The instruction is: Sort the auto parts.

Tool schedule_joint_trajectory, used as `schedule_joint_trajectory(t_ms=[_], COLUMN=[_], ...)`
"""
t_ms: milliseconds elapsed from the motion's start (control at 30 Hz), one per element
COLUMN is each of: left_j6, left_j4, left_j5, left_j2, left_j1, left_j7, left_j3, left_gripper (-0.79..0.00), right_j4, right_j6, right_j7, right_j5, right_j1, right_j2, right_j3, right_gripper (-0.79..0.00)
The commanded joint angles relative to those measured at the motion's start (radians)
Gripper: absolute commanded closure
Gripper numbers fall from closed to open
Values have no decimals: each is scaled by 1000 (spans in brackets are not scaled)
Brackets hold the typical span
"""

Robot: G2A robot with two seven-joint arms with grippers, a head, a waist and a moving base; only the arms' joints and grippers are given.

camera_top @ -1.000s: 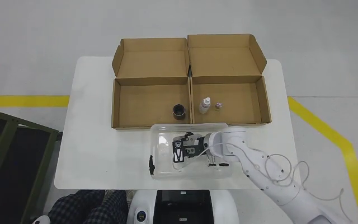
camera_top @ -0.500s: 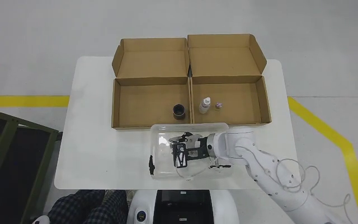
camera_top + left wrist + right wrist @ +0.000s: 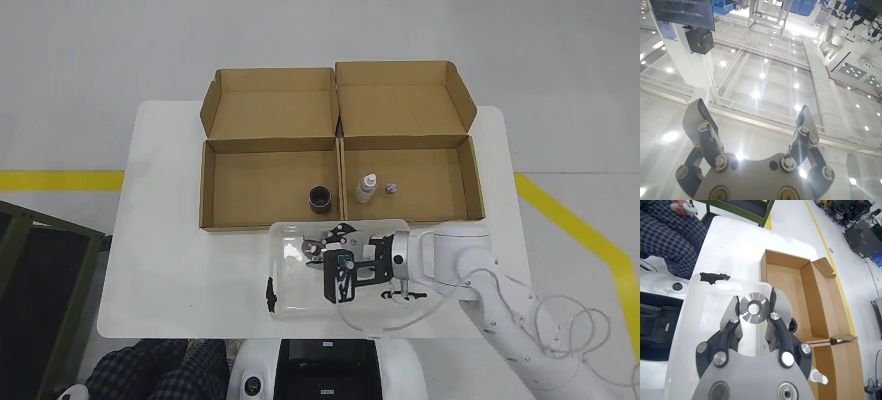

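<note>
Table (image 3: 170,250): white, with 2 boxes along the far side and 1 bin at the near edge.
Left box (image 3: 255,190): open cardboard, lid flap up at the back, touching its neighbour.
Right box (image 3: 430,185): same make, same pose.
Bin (image 3: 300,308): clear plastic, just in front of both boxes.
Right gripper (image 3: 754,296): over the bin, clenched on the metal disc.
Left gripper (image 3: 752,106): aimed up at the ceiling, jaws spread wide, nothing between them.
Metal disc (image 3: 761,315): silver, round, hole through the centre, pinched at its rim by both jaws, above the bin floor.
Black tape (image 3: 712,277): torn strip on the bin's left rim.
Bottle (image 3: 367,187): small, white, in the right box close to the shared wall.
Black ring (image 3: 320,198): in the left box, near its right front corner.
Small piece (image 3: 392,186): tiny, pinkish, just beside the bottle; kind not clear.
</note>
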Motion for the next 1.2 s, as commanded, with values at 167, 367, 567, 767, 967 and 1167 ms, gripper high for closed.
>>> schedule_joint_trajectory(t_ms=[167,367,567,767,967,1167], left_j6=[0,0,0,0,0,0], left_j4=[0,0,0,0,0,0], left_j5=[0,0,0,0,0,0], left_j2=[0,0,0,0,0,0], left_j1=[0,0,0,0,0,0], left_j7=[0,0,0,0,0,0], left_j3=[0,0,0,0,0,0], left_gripper=[-785,-785,-785,-785,-785,-785], right_j4=[-75,-111,-133,-135,-130,-114], right_j6=[2,1,4,4,5,5], right_j7=[-8,-25,-52,-82,-103,-114], right_j5=[29,53,76,96,115,131], right_j1=[-30,-58,-90,-120,-129,-127], right_j2=[14,26,38,47,53,58], right_j3=[76,146,218,281,317,330], right_gripper=[0,0,0,0,0,0])
